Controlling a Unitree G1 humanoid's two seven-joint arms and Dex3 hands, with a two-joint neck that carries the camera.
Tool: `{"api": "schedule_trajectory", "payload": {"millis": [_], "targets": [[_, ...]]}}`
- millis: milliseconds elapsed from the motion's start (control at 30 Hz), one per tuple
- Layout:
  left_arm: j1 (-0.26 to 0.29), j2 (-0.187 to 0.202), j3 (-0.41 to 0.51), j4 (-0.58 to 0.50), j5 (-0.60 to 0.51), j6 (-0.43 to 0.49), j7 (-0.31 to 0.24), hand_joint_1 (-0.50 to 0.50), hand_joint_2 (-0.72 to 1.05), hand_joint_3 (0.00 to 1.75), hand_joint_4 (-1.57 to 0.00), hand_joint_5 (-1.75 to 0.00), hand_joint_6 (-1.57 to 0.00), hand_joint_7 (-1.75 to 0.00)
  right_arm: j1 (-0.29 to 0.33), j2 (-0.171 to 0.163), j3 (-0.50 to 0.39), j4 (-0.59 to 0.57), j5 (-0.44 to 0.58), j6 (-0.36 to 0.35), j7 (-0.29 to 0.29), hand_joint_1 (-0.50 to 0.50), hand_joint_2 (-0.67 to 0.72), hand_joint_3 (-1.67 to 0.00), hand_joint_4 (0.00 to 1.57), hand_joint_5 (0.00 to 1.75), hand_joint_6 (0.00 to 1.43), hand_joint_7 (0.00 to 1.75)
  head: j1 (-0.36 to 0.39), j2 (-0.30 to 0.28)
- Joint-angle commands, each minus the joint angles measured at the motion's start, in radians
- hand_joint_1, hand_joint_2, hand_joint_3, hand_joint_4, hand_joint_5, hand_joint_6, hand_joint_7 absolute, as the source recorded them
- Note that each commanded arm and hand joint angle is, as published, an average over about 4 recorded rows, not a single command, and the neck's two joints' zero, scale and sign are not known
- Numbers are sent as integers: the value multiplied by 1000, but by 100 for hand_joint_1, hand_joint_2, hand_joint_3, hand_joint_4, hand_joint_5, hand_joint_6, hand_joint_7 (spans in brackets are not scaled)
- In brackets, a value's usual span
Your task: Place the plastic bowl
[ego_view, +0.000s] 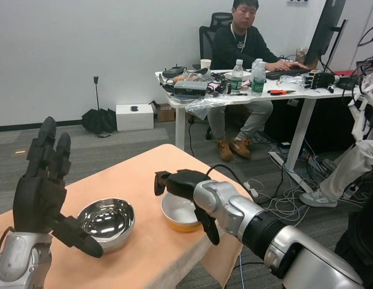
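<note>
- Fingers (205,226) of my right hand (185,183) curl over the far right rim of the plastic bowl (181,214), one hanging down outside its wall; I read this as a grip on the rim, though the contact under the palm is hidden from me
- Plastic bowl: white inside, yellow-orange outside, seemingly resting on the orange-covered table (144,253), close to the table's right edge and just beside the steel bowl (106,223), the two apart
- Left hand (43,189): raised above the table's left side, fingers extended and spread, holding nothing; its lowest finger points toward the steel bowl and appears to overlap its near rim
- Risk 1: I judge the rim hold shallow; if I lift fast, the light bowl could pivot on the fingers and slip
- Risk 2: the table edge lies just right of the plastic bowl; a release or drag in that direction could send it to the floor
- Risk 3: a leftward sweep could knock the steel bowl, and my waiting left hand could nudge it too
- Background: a person sits at a white desk (294,93) with water bottles (237,76), well apart from my workspace
</note>
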Motion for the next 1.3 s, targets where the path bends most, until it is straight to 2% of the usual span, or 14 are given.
{"api": "schedule_trajectory", "payload": {"millis": [33, 167, 267, 367, 500, 533, 667, 700, 900, 967, 1033, 1100, 1200, 1300], "targets": [[3, 1, 3, 0, -5, -5, -3, -50, -64, 2, 0, 0, 0, -7, 28, -15, -40, 4, 97, -36, -5, -46, 66, 0, 0, 0, 0, 133, -1, 0], [3, 1, 2, 0, -5, -4, -3, -50, -68, 4, 0, 0, 0, -7, 43, -21, -85, 38, 234, -144, -51, -45, 66, 0, 0, 0, 0, 140, -9, 8], [-2, 1, 2, -2, -5, -3, -3, -50, -68, 9, 0, 0, 0, -7, 52, -25, -110, 48, 319, -200, -64, -43, 66, 0, 0, 0, 0, 129, -20, 26], [-9, 1, 1, -4, -5, -3, -3, -50, -70, 7, 0, 0, 0, -7, 68, -36, -155, 47, 463, -259, -80, -42, 66, 0, 0, 0, 0, 119, -27, 40], [-10, 1, 0, -5, -4, -3, -3, -50, -72, 0, 0, 0, 0, -7, 82, -58, -186, 45, 665, -314, -84, -42, 66, 0, 0, 0, 0, 80, -22, 48], [-10, 0, 0, -5, -4, -3, -3, -50, -72, 0, 0, 0, 0, -7, 86, -64, -193, 45, 722, -328, -84, -42, 66, 0, 0, 0, 0, 77, -19, 47], [-9, -1, 2, -6, -4, -3, -3, -50, -68, 0, 0, 0, 0, -7, 105, -86, -226, 51, 932, -388, -77, -42, 66, 0, 0, 0, 0, 12, -11, 43], [-9, -1, 3, -6, -4, -3, -3, -50, -70, 0, 0, 0, 0, -7, 113, -92, -235, 42, 970, -395, -71, -42, 66, 0, 0, 0, 0, 3, -11, 43], [-7, -1, 7, -5, -5, -5, -3, -50, -70, 4, 0, 0, 0, -7, 191, -113, -361, -51, 1103, -420, -55, -42, 66, 0, 0, 0, 0, 0, -25, 20], [-7, -1, 7, -3, -5, -5, -3, -50, -70, 9, 0, 0, 0, -7, 215, -118, -395, -70, 1132, -453, -63, -42, 68, 0, 0, 0, 0, 0, -25, 19], [-7, -1, 6, -2, -5, -5, -3, -50, -72, 4, 0, 0, 0, -7, 234, -120, -415, -80, 1145, -483, -74, -42, 71, 0, 0, 0, 0, 0, -24, 18], [-7, -1, 6, -3, -5, -5, -3, -50, -72, 2, 0, 0, 0, -7, 252, -120, -432, -90, 1152, -526, -103, -42, 69, 0, 0, 0, 0, 0, -27, 15], [-6, -1, 9, -4, -5, -5, -3, -50, -72, 9, 0, 0, 0, -7, 266, -118, -436, -92, 1152, -605, -148, -42, 66, 0, 0, 0, 0, 0, -28, 13], [-6, 1, 11, -6, -5, -5, -3, -50, -72, 4, 0, 0, 0, -7, 276, -115, -436, -95, 1149, -677, -191, -42, 66, 0, 0, 0, 0, 0, -28, 13]]}}
